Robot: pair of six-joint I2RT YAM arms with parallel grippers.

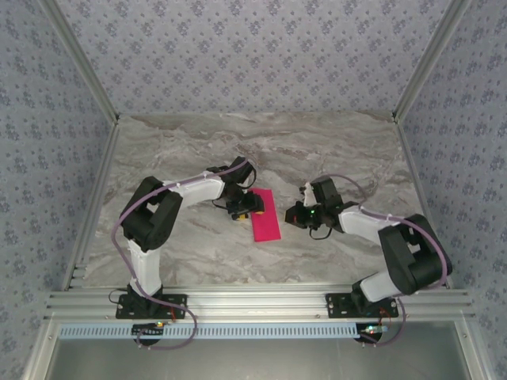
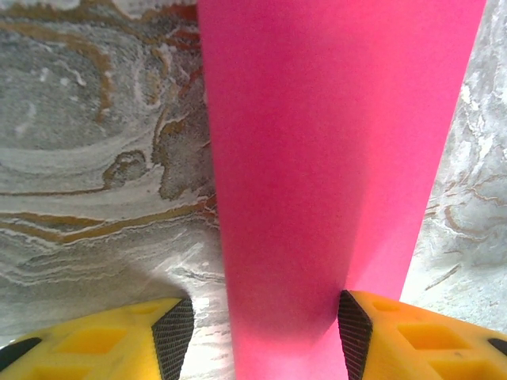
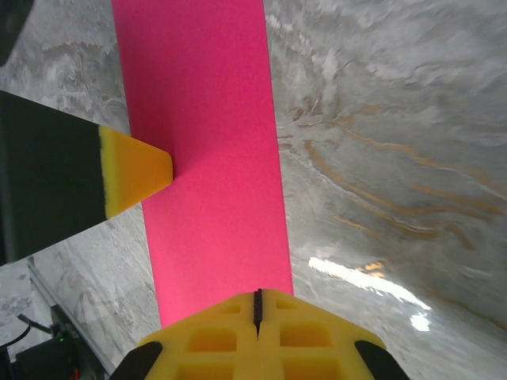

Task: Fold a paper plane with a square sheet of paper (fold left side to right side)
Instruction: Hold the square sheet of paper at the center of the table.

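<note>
Sheet: the square sheet of paper (image 1: 264, 216) lies flat on the marble table (image 1: 198, 142) between the two arms; from here it reads as a long narrow pink strip, so I'd judge the left-to-right fold is already in; no yellow face shows.
Left gripper (image 1: 247, 210): jaws apart and straddling the left long edge of the strip; in its own wrist view (image 2: 265, 324) the right pad (image 2: 356, 324) is over the paper while the left pad (image 2: 174, 332) stands off it, bare marble between.
Right gripper (image 1: 291, 215): fingers brought fully together (image 3: 257, 305), tips in the air to the right of the strip, neither pinching nor pressing on it.
Handling: feather-light, thin and limp; it should slide easily on the smooth marble and crumple under a hard squeeze; a crease once set will stay.
Where to hold: I'd pin it flat from above near one end, then take a free edge or corner with a shallow pinch; lifting from the middle would likely bow it.
</note>
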